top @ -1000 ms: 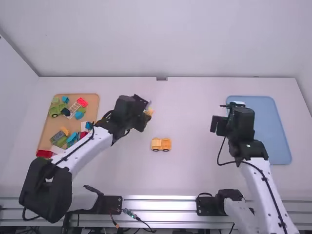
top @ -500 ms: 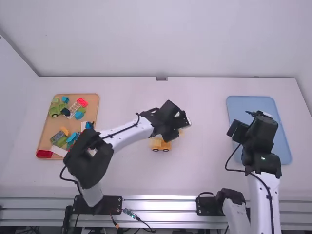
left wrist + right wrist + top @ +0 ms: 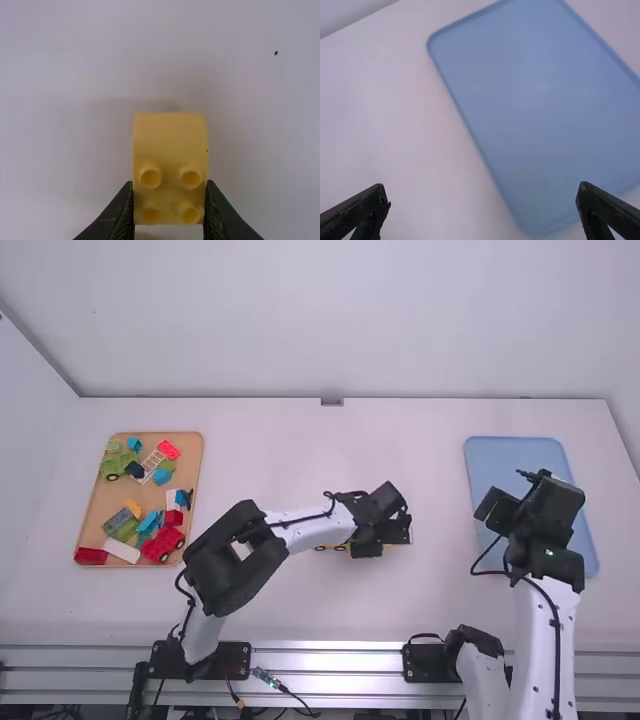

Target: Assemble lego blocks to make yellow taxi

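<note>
One left gripper, closed on yellow block, four studs showing; one right gripper, spread wide, empty.

place: robotics lab | two arms | metal rail | cables | white walls

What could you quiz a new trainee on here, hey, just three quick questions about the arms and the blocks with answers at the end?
1. True or false: the left pincer grips a yellow block.
2. Fill in: the fingers of the right pincer are ____ (apart or together).
3. How many studs show on the gripped block? A) two B) four C) six

Key: 1 true; 2 apart; 3 B
</note>
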`<state>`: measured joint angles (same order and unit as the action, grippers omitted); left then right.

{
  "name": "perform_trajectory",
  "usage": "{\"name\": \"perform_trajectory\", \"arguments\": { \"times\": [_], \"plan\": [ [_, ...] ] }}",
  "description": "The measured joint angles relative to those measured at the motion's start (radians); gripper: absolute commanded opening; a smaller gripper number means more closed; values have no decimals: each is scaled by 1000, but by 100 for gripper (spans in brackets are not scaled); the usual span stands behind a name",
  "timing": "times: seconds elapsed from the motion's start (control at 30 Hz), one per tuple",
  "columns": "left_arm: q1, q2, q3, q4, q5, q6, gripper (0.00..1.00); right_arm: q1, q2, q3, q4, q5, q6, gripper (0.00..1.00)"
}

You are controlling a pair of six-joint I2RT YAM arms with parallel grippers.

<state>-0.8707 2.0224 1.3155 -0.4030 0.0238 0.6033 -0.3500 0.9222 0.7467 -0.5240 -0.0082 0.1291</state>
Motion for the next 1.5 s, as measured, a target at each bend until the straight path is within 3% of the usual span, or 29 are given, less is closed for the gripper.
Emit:
{"name": "perform_trajectory", "arguments": {
  "times": [0.1, 0.37, 0.47, 0.53, 0.6, 0.63, 0.73, 0.87, 0.97, 1.13, 1.27, 1.5],
  "plan": [
    [0, 0, 0, 3, -6, 0, 34, 0, -1, 0, -3, -9, -3, 99],
    [1, 0, 0, 39, -10, 11, 36, 33, -21, 0, -7, -14, -24, 99],
    [1, 0, 0, 61, -11, 12, 42, 47, -28, 0, -8, -16, -32, 99],
    [1, 0, -3, 64, -18, 13, 65, 58, -30, 0, -6, -17, -39, 99],
    [1, 0, -7, 64, -37, -9, 73, 66, -30, 0, -8, -16, -44, 99],
    [1, 0, -8, 63, -50, -14, 85, 71, -30, 0, -8, -14, -51, 99],
    [1, -2, -8, 60, -108, -54, 96, 89, -30, 0, -3, -17, -78, 99],
    [5, -38, -8, 20, -114, -61, 99, 123, -27, 0, 14, -29, -141, 99],
    [35, -156, -8, -59, -42, -24, 99, 153, 7, 0, 61, -110, -258, 99],
    [146, -361, -37, -61, 106, 40, 99, 169, 120, 0, 148, -293, -454, 99],
    [304, -514, -183, 6, 340, 178, 99, 194, 252, -19, 165, -494, -702, 99],
    [499, -569, -475, 283, 586, 284, 99, 278, 436, -97, 297, -666, -989, 99]
  ]
}}
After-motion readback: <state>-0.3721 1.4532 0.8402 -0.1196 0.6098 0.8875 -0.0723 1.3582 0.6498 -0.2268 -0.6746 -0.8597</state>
